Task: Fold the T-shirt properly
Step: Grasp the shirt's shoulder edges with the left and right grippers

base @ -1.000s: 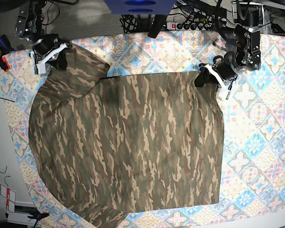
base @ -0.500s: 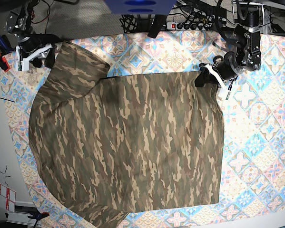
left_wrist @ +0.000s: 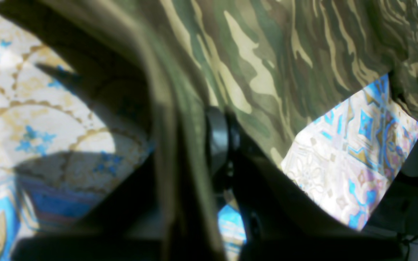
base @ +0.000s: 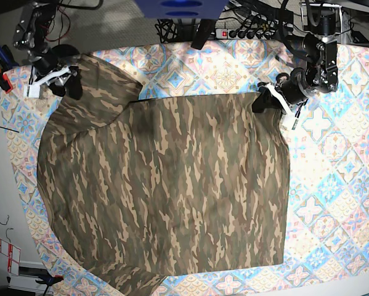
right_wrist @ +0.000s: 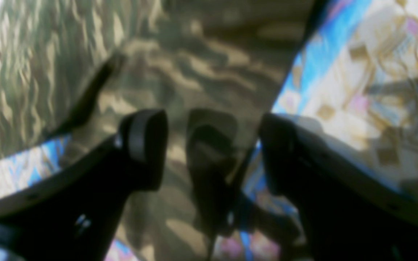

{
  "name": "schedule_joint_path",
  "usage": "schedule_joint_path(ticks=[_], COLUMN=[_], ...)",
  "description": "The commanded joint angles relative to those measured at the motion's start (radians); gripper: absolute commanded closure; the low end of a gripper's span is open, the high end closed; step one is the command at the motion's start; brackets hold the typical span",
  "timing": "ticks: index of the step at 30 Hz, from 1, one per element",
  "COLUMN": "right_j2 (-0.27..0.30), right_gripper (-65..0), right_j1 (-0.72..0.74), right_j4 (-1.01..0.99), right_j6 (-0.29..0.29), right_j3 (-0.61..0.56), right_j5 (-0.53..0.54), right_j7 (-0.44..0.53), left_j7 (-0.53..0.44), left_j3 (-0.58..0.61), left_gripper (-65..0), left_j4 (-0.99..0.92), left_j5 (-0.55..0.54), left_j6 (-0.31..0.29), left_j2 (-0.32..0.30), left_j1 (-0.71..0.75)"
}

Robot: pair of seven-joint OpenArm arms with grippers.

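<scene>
T-shirt (base: 166,185) lies spread on tablecloth (base: 332,185) over bench, mostly flat. One fold apparently made along far edge; far-left sleeve flap (base: 101,86) lies turned over body. My left end effector (base: 265,100) pressed together, pinching T-shirt's far-right corner. My right end effector (right_wrist: 212,145) spread, empty, hovering over sleeve edge. Judgement: early stage. Remaining: near sleeve, side folds, final halving.

The right wrist view was blurred throughout. The T-shirt's near sleeve was cut off by the base view's near edge, and its neck was hidden.
</scene>
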Motion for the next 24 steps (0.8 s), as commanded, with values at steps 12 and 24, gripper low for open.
schedule_joint_path(ticks=[12,24], right_j2=[-0.022,-0.061], right_gripper=[-40.0,-40.0], right_j1=[-0.054,-0.056], right_j4=[-0.009,0.037], right_j6=[-0.025,-0.025], right_j3=[-0.021,-0.084], right_j5=[-0.034,-0.037], right_j7=[-0.212,-0.330], left_j7=[0.111,0.111], left_j3=[0.006,0.006], left_gripper=[-1.1,-1.1], left_j4=[-0.013,-0.014], left_j5=[0.101,0.103], left_j6=[0.036,0.036], left_j2=[-0.010,-0.010], left_j1=[0.018,0.007])
